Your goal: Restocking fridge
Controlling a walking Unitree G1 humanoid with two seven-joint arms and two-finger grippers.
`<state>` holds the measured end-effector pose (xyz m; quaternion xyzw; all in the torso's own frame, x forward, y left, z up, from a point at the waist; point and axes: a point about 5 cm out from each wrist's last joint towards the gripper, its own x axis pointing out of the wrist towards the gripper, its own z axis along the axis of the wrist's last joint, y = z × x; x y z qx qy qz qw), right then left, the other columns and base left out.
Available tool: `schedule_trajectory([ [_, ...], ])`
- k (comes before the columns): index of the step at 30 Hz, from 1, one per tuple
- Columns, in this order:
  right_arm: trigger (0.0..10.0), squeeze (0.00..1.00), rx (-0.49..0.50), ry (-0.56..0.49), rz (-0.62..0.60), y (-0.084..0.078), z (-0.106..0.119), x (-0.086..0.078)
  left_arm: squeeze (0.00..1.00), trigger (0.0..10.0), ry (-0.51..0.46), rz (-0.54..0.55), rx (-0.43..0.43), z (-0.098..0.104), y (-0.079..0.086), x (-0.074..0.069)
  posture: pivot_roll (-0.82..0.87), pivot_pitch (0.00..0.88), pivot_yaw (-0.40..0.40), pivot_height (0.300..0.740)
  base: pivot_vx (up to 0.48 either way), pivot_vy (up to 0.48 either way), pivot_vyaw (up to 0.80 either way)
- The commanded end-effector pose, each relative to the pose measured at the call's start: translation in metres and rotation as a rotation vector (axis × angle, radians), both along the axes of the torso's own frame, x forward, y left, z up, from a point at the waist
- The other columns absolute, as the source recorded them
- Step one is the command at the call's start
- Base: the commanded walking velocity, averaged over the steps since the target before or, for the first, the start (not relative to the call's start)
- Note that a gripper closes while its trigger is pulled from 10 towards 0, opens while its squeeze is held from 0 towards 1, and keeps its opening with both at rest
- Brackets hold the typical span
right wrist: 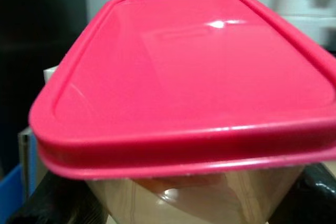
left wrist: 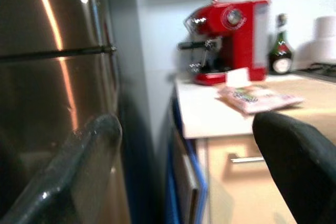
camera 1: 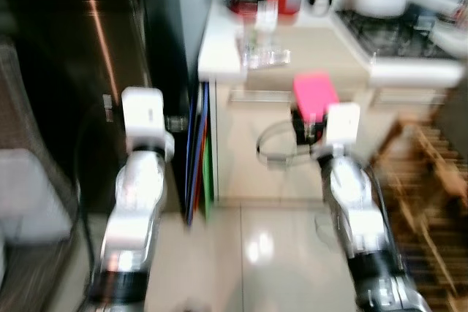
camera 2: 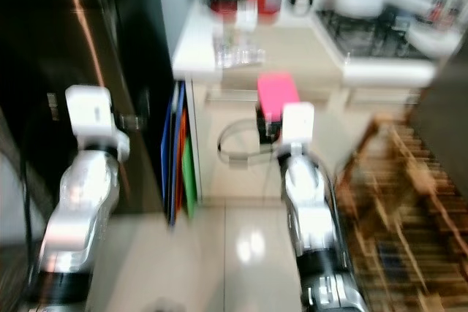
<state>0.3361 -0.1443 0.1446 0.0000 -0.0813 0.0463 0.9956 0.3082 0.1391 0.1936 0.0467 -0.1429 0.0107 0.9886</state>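
Fingers of the right gripper are pinching a clear container with a pink lid, its arm reaching forward toward the counter at twelve o'clock. Lid is facing up; long axis running away from the wrist. Left gripper is hovering beside the dark fridge at ten o'clock, fingers spread.

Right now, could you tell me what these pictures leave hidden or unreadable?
- Container contents: the right wrist view sees mostly the pink lid; the clear base is cut off by the bottom edge.
- Right gripper fingers: hidden behind the container and blurred in the eye views.
- Packet label on the counter: blurred in the left wrist view.
- Fridge interior: the door is shut.
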Motion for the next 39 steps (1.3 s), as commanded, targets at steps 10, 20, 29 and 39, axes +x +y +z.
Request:
schedule_trajectory([
  [10, 0.0, 0.00, -0.004, 0.058, 0.092, 0.004, -0.010, -0.002, 0.00, 10.0, 0.072, -0.001, -0.036, -0.018, 0.023, -0.014, -0.08, 0.000, 0.015, 0.740, -0.053, 0.000, 0.00],
  [20, 0.0, 0.00, -0.046, 0.136, 0.049, -0.009, -0.028, -0.005, 0.00, 10.0, 0.136, -0.077, -0.079, -0.031, 0.011, -0.019, -0.08, 0.000, 0.016, 0.740, 0.000, -0.432, 0.00],
  [29, 0.0, 0.00, -0.049, 0.145, 0.041, -0.011, -0.030, -0.005, 0.00, 10.0, 0.143, -0.109, -0.086, -0.032, 0.005, -0.019, -0.09, 0.000, 0.017, 0.740, 0.000, -0.480, 0.00],
  [39, 0.0, 0.00, -0.051, 0.136, 0.007, -0.018, -0.032, -0.009, 0.00, 10.0, 0.152, -0.119, -0.083, -0.032, 0.004, -0.018, -0.08, 0.000, 0.019, 0.740, 0.000, -0.480, 0.00],
])
